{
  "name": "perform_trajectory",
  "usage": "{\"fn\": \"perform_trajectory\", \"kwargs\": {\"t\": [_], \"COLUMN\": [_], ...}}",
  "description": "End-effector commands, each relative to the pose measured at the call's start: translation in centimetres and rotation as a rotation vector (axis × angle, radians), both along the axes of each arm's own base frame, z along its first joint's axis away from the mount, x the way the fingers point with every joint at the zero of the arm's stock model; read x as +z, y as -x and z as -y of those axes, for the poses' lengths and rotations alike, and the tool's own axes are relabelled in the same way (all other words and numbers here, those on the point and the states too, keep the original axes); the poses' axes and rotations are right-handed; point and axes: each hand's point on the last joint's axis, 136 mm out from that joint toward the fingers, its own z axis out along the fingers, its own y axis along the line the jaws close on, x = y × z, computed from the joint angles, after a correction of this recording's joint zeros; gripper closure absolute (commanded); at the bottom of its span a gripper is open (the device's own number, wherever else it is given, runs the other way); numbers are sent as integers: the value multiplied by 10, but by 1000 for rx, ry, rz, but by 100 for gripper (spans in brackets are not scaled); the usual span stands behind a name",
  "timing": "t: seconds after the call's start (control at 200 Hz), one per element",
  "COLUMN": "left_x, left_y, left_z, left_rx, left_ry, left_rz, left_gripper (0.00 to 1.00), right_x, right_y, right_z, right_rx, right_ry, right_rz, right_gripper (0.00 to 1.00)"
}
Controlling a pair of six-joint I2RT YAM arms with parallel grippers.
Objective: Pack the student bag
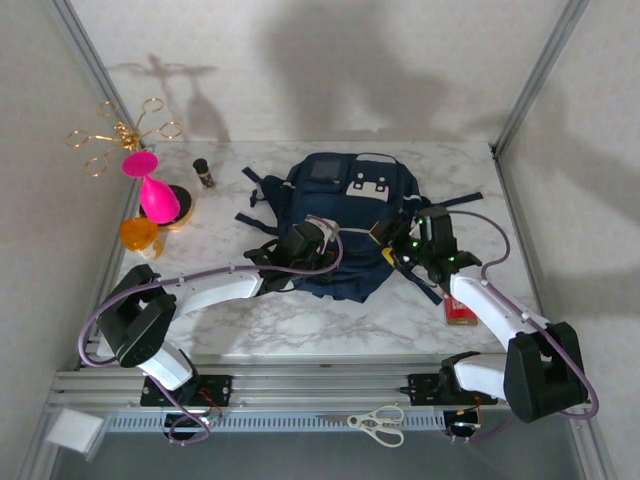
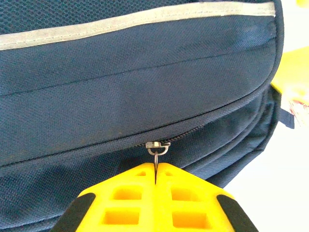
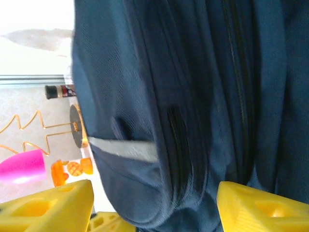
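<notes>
The student bag (image 1: 345,200), a navy backpack with a grey stripe, lies flat in the middle of the marble table. My left gripper (image 1: 316,240) is at its near left side. In the left wrist view its yellow fingers (image 2: 120,198) are pressed together, shut on the metal zipper pull (image 2: 157,153) of a bag (image 2: 145,96) pocket. My right gripper (image 1: 398,246) is at the bag's near right edge. Seen from the right wrist, the right gripper (image 3: 155,186) is open, its fingers (image 3: 53,203) wide apart with the bag's rounded corner (image 3: 145,193) between them, untouched.
A pink vase (image 1: 155,192), an orange cup (image 1: 138,233), a small dark bottle (image 1: 204,172) and a gold wire stand (image 1: 120,135) crowd the far left. A red box (image 1: 460,308) lies beside the right arm. Scissors (image 1: 377,420) rest on the front rail.
</notes>
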Motion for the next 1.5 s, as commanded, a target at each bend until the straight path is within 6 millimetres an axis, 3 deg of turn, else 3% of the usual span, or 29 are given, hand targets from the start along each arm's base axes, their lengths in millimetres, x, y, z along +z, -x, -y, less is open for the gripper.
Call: {"fn": "perform_trajectory", "kwargs": {"t": [0.0,0.065,0.15,0.275,0.431,0.656,1.131,1.317,1.497], "left_x": [7,8,8,8,11,10,15,17,18], "left_y": [6,6,7,8,7,6,-5,-6,-8], "left_z": [8,10,11,6,5,2,-9,-9,-12], "left_rx": [-32,-38,-45,-39,-35,-21,43,51,67], "left_ry": [27,37,39,25,29,16,-24,-18,-25], "left_rz": [-5,-3,-4,1,14,16,51,56,66], "left_gripper": [100,100,100,100,100,100,100,100,100], "right_x": [5,0,16,36,52,61,57,60,35], "right_y": [-5,-6,-11,-15,-6,-8,-15,-18,-27], "right_z": [-19,-24,-35,-45,-59,-61,-51,-60,-44], "right_rx": [-39,-56,-68,-59,-54,-67,-125,-109,-146], "right_ry": [-44,-46,-126,-85,-171,-114,4,12,75], "right_rz": [5,-30,27,49,45,67,77,96,60], "right_gripper": [31,33,42,43,41,43,37,49,73]}}
